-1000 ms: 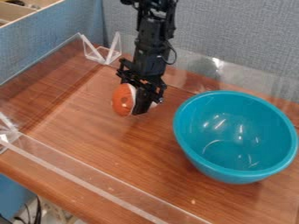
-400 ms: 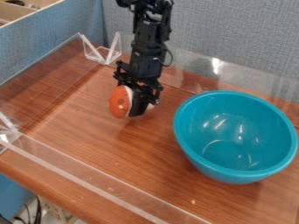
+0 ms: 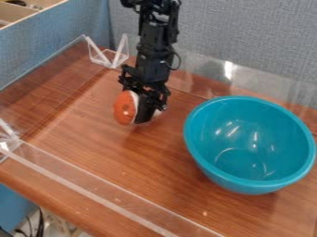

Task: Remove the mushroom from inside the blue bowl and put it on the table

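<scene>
The mushroom (image 3: 126, 108), its orange-brown cap showing, sits low over the table (image 3: 87, 139) to the left of the blue bowl (image 3: 249, 144). My gripper (image 3: 139, 109) points steeply down and is shut on the mushroom, with black fingers on either side of the cap. Whether the mushroom touches the wood cannot be told. The blue bowl is turquoise, glossy and has nothing in it; it stands at the right of the table, clear of the arm.
Low clear acrylic walls (image 3: 74, 180) run along the table's front and left edges. A blue fabric panel (image 3: 74, 28) stands behind at the left and a grey wall behind the arm.
The gripper with the mushroom has drifted slightly left and a touch lower. The bowl has not moved.
</scene>
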### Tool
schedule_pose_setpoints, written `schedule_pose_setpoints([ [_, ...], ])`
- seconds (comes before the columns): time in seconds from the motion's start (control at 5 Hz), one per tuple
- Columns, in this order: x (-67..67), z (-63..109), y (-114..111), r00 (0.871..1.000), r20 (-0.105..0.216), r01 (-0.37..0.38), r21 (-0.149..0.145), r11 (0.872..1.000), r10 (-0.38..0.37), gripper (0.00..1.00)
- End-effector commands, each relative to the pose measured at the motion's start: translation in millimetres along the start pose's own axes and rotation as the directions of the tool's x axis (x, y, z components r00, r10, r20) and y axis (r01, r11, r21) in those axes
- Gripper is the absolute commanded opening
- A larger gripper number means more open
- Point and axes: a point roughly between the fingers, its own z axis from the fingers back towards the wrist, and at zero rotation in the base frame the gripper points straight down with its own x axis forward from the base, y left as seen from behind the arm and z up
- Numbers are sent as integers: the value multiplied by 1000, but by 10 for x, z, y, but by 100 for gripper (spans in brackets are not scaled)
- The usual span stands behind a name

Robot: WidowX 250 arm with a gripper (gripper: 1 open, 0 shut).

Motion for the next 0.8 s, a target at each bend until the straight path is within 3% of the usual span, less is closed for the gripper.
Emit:
schedule_pose_setpoints([
  [0.0,-31,122,56,999,36,-9,9,1000,9,0],
  [0.6,-82,156,81,999,46,-9,-2,1000,10,0],
])
